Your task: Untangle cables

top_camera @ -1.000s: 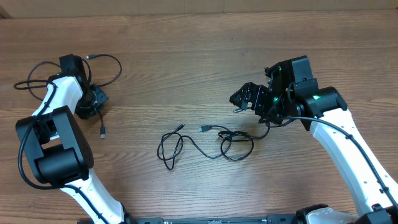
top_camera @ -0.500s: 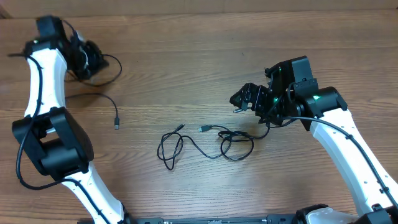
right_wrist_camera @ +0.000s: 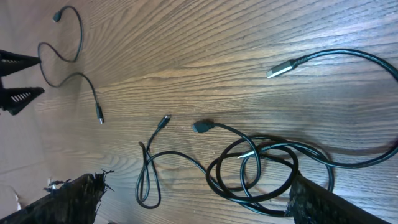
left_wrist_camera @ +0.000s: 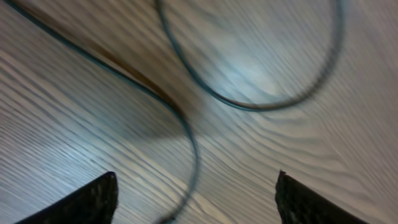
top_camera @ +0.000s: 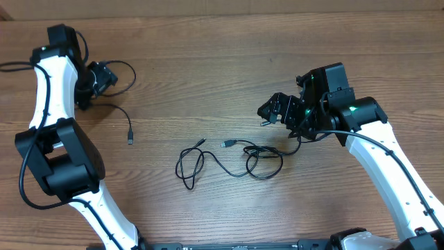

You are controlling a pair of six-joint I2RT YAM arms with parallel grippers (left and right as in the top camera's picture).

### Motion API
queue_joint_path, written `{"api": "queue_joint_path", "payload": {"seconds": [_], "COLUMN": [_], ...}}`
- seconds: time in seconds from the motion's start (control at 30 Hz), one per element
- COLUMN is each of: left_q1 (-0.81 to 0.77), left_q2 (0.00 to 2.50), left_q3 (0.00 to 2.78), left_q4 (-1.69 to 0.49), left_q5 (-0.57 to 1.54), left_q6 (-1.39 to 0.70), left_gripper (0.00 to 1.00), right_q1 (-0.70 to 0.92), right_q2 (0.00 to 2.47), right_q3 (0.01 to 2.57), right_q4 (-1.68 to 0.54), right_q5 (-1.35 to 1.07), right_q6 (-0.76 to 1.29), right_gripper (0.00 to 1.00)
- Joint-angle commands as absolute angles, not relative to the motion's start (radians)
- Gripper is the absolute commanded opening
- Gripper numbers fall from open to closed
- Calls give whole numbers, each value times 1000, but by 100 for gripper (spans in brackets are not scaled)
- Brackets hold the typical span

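Hanging over the wooden table (top_camera: 222,42) at about ten o'clock in the overhead view, my left pincer (top_camera: 104,75) has its jaws spread wide. The wrist view, blurred as it is, shows both dark fingertips (left_wrist_camera: 93,199) far apart at the bottom corners, with nothing clamped between them. One cable (top_camera: 130,136) lies on its own there. It loops round that pincer toward one o'clock of it, then trails off toward five o'clock and ends in a small plug flat on the wood. From the wrist I see its black line curving across the grain below me, passing between the tips, and I cannot tell whether it touches them.

My right pincer (top_camera: 270,112) sits near three o'clock, jaws wide as well and holding nothing. The other two cables (top_camera: 251,161) lie near the table's centre, at about seven o'clock from that pincer and well apart from the lone one. They cross in a small coil. A narrow loop (top_camera: 180,165) stretches from it toward nine o'clock, its plug turned up toward twelve. A second dark plug rests just beside the coil. A silver-tipped end (right_wrist_camera: 280,68) lies on the wood under my right pincer.
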State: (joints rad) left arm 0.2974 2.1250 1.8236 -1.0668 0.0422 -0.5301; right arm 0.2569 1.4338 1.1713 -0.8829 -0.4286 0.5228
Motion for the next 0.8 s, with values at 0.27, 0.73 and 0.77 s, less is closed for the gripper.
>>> {"api": "queue_joint_path", "payload": {"seconds": [0.27,0.73,0.77], "left_q1": [415,432,431], "left_q2": [2122,2122,2123], "left_q3": [1686,1575,1575], "left_q4": [-894,-719,-713], "left_q5": [-59,-47,-47], "left_q6": [-664,-750,-749], "left_gripper": [82,79,78], "right_q1": [261,261,261], "right_q2": [1439,1439,1439], "right_q3": [1166,1165,1165], "right_q4": [-918,-918,-918], "right_q5": [-404,-404,-404], "right_q6": [516,516,516], "right_gripper": [96,96,96]}}
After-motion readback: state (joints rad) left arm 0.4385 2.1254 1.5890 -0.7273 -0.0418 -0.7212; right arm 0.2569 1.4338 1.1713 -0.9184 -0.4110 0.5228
